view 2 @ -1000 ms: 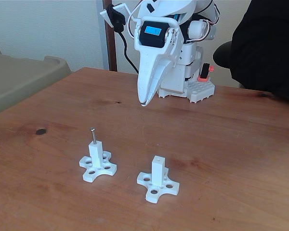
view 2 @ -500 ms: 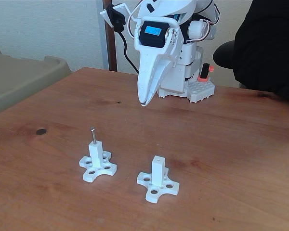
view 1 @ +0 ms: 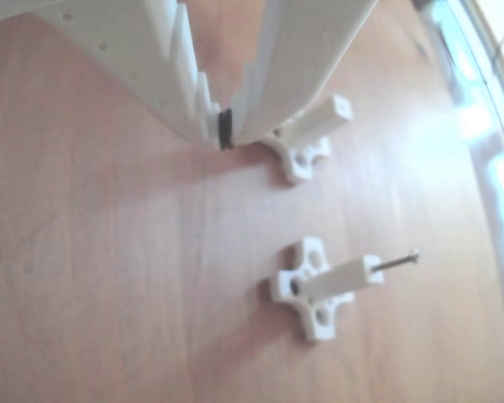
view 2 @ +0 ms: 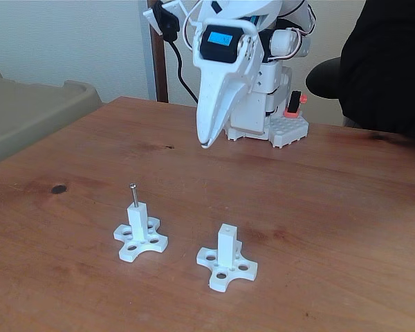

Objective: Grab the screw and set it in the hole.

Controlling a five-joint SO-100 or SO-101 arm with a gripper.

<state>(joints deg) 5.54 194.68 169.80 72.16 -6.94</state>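
A thin silver screw [view 2: 133, 194] stands upright in the top of the left white post [view 2: 139, 220] in the fixed view. To its right, a second white post [view 2: 226, 245] shows a tiny empty hole [view 2: 226, 227] in its end face. My white gripper [view 2: 205, 144] hangs shut and holding nothing above the table, well behind both posts. In the other view the gripper [view 1: 224, 134] tips meet beside the empty post [view 1: 315, 126], whose hole [view 1: 343, 108] is visible. Lower in that view, the screw [view 1: 396, 262] juts from the other post [view 1: 340, 281].
The wooden table [view 2: 332, 207] has a dark knot [view 2: 58, 188] at the left. My arm's base [view 2: 270, 121] stands at the back edge. A beige bin [view 2: 28, 117] sits off the table's left side, and a person in dark clothing [view 2: 391, 62] is at the back right.
My gripper and arm have risen slightly. The screw and both posts have not moved.
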